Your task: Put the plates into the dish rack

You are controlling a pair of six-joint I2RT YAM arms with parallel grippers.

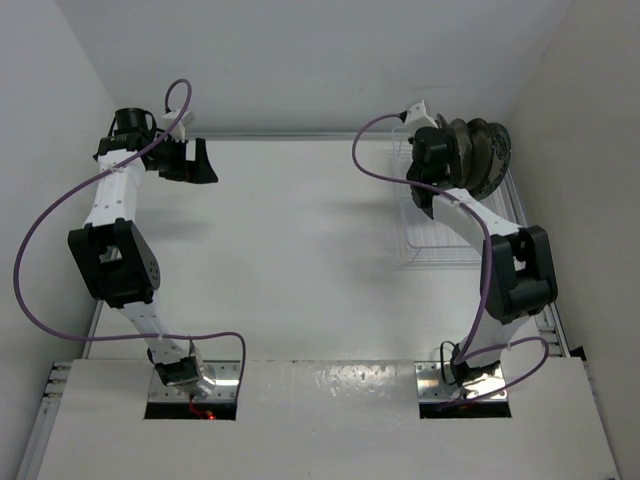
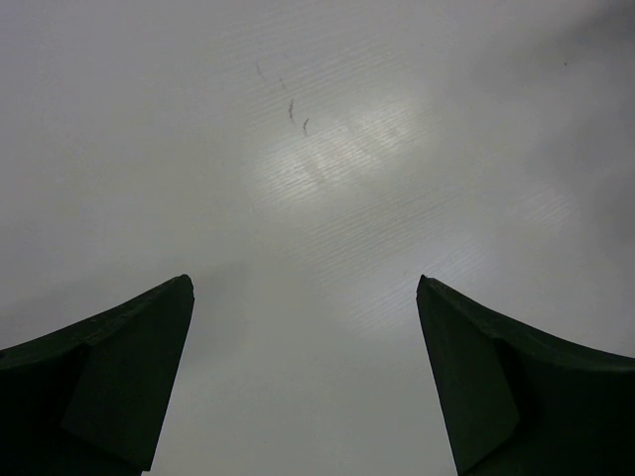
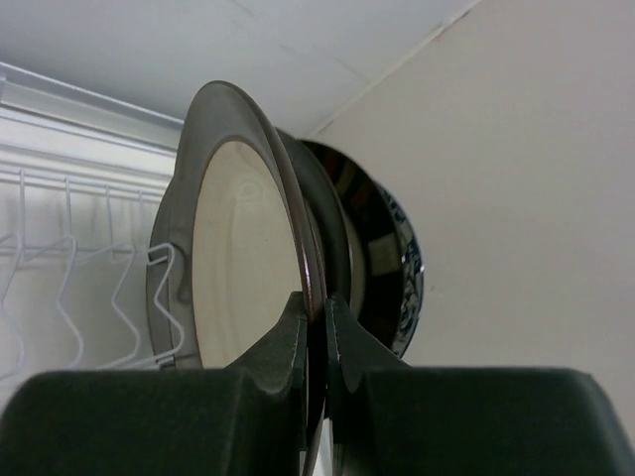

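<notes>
— What's the setting?

— A white table [image 1: 300, 250] boxed in by plain white walls [image 1: 320, 60] at the back and both sides. The arm bases sit at 6 o'clock in the top view.

— Start at the right jaws.

— The right gripper [image 3: 317, 322] is pinched shut on the rim of the front plate [image 3: 243, 258], with only that thin edge between the fingers. Behind it the wrist sits over the rack's far end, and the forearm slants back to an elbow at about 3 o'clock by the right wall. The upper link drops from there to the base at 5 o'clock.

— And the left?

— The left gripper [image 2: 303, 283] is spread wide with nothing between its fingers and only a bare white surface beyond them. It sits at about 10 o'clock near the back wall. The forearm runs back to a bent elbow at 9 o'clock, then down to the base at 7 o'clock.

— Where are the plates?

— The plates [image 1: 480, 150] are at 1 o'clock, standing on edge, face to face, in the far end of the dish rack [image 1: 430, 245]. The rack's long side runs from 6 toward 12 o'clock. In the right wrist view the front plate's cream face turns toward 9 o'clock. A dark-rimmed plate [image 3: 332, 188] stands just behind it, and the blue floral plate [image 3: 409, 288] is rearmost at 3 o'clock. I cannot tell a fourth apart.
</notes>
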